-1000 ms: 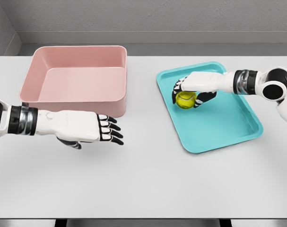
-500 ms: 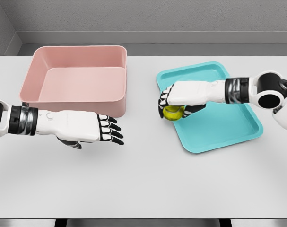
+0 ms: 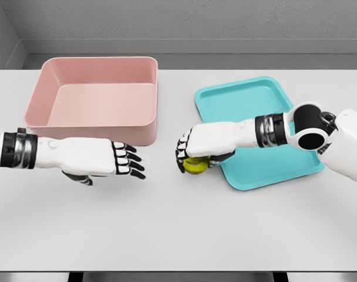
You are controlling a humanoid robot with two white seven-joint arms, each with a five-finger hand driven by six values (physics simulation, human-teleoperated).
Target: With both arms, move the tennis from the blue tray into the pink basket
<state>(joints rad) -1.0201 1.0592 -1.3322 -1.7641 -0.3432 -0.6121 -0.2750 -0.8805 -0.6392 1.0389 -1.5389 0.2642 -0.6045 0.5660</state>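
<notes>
A white table (image 3: 178,235) fills most of the frame. At upper left sits the pink basket (image 3: 96,120), nothing inside it; right of centre lies the blue tray (image 3: 266,170), also bare. At the frame's centre the right hand (image 3: 196,150) curls over the tennis ball (image 3: 194,166), grasping it just left of the tray's edge. The left hand (image 3: 104,160), fingers loosely extended, hovers at lower left holding nothing.

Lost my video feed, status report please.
Right hand shut on tennis ball, clear of blue tray. Left hand open, facing it. Pink basket unobstructed.
</notes>
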